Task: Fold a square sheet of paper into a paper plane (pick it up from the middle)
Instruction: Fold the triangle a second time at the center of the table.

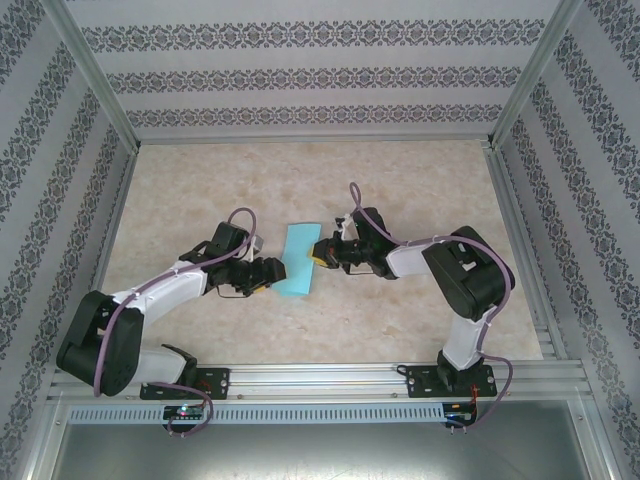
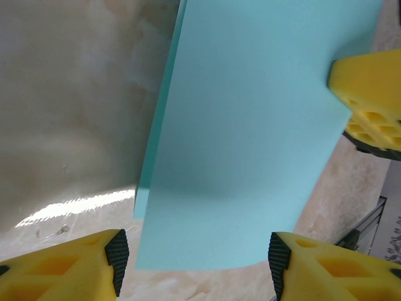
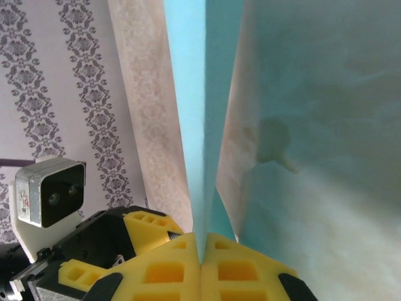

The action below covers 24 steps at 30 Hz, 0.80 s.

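On marbled table [image 1: 400, 180], patterned walls [image 1: 320, 75]: right hand [image 3: 200, 251] pinches sheet [image 1: 297, 262]; left hand [image 1: 272, 272] spread, empty.

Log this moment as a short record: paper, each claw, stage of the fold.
paper: turquoise sheet, folded to a narrow rectangle, mid-table
left claw: open, fingers either side of the sheet's near end, not gripping
right claw: shut on the sheet's edge
stage: no dart shape yet

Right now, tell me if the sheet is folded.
Folded: the turquoise sheet is a narrow rectangle with a doubled edge, pinched by the right gripper.
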Each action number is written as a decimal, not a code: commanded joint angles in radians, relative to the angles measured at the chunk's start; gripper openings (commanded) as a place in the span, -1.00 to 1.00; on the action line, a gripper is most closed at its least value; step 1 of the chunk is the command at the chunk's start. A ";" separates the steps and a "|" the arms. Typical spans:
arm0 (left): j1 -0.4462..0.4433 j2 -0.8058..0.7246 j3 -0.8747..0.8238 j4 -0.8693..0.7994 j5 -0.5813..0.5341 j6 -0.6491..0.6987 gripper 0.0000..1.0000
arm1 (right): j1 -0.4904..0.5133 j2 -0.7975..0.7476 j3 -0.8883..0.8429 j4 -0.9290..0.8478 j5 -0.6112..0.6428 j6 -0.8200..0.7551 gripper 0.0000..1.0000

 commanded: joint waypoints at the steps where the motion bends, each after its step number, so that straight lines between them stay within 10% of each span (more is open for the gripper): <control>1: 0.006 0.019 -0.024 0.122 0.032 -0.068 0.28 | -0.010 0.018 -0.019 0.057 -0.021 0.010 -0.91; 24: 0.005 0.071 0.006 0.135 0.066 -0.061 0.01 | -0.026 -0.006 -0.032 0.092 -0.026 0.044 -0.91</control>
